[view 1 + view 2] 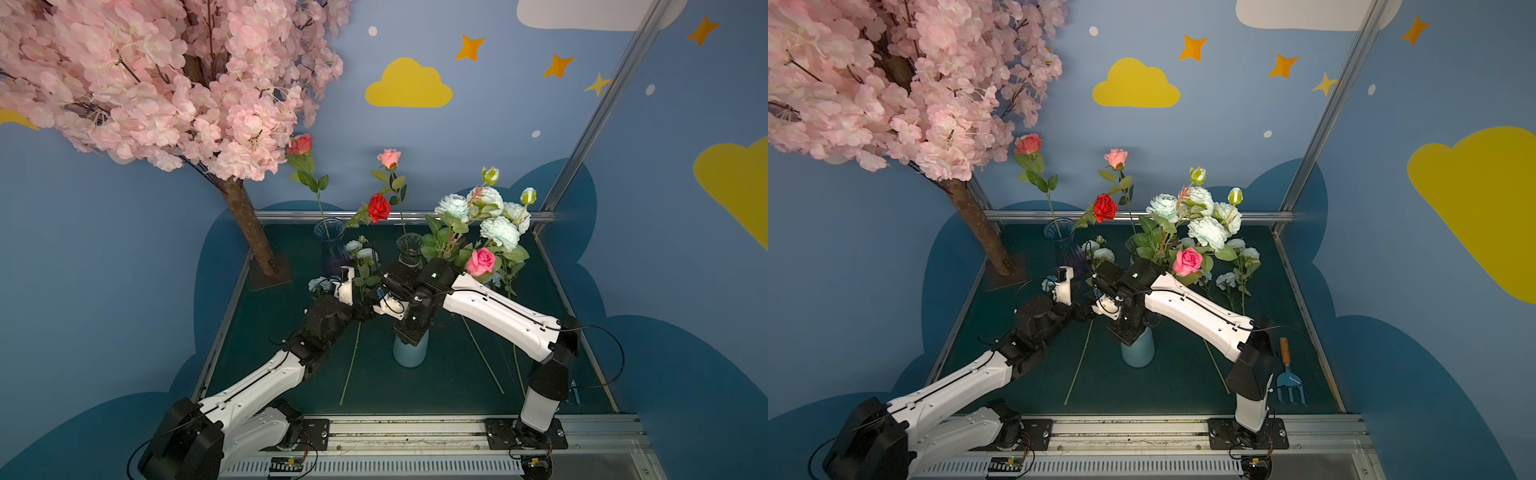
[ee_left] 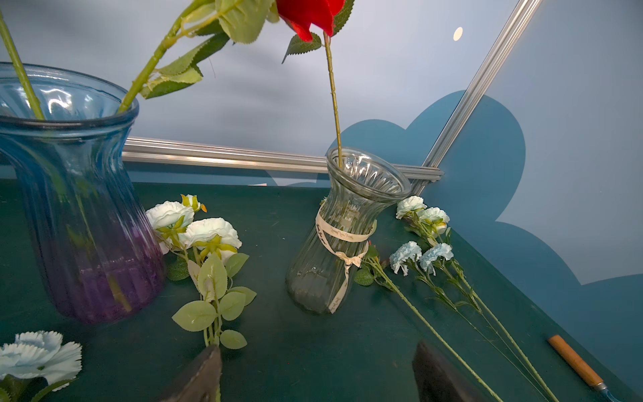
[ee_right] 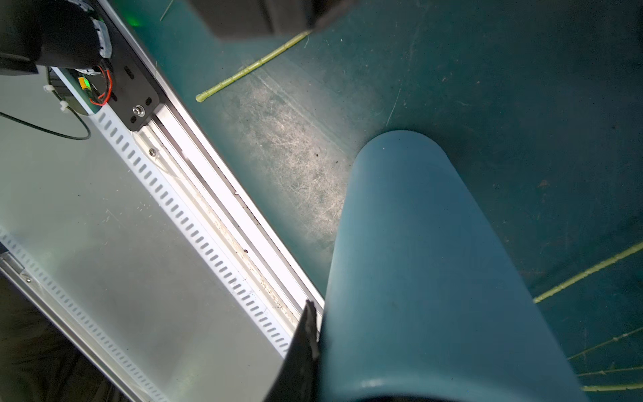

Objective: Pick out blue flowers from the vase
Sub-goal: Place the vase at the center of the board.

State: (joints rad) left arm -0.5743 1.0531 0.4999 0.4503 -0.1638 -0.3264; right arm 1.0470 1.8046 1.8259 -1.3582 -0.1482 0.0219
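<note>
Top views: blue flowers (image 1: 498,230) remain in my blue vase (image 1: 410,353) at 6 o'clock; others (image 2: 195,229) lie on the table (image 2: 313,348). Left gripper (image 2: 316,372) fingers apart, empty; right gripper: probably beside the vase, state unclear.

- The clear glass vase (image 2: 342,236), at about 12 o'clock on the table in the left wrist view, wears a cream ribbon (image 2: 342,234) printed with small dark script lettering; the writing is too small and curved to read.
- The ribbon's hanging tail (image 2: 342,283), toward 6 o'clock from the bow, carries the same script, also unreadable.
- No other text, brand, number or sign can be made out in any view.
</note>
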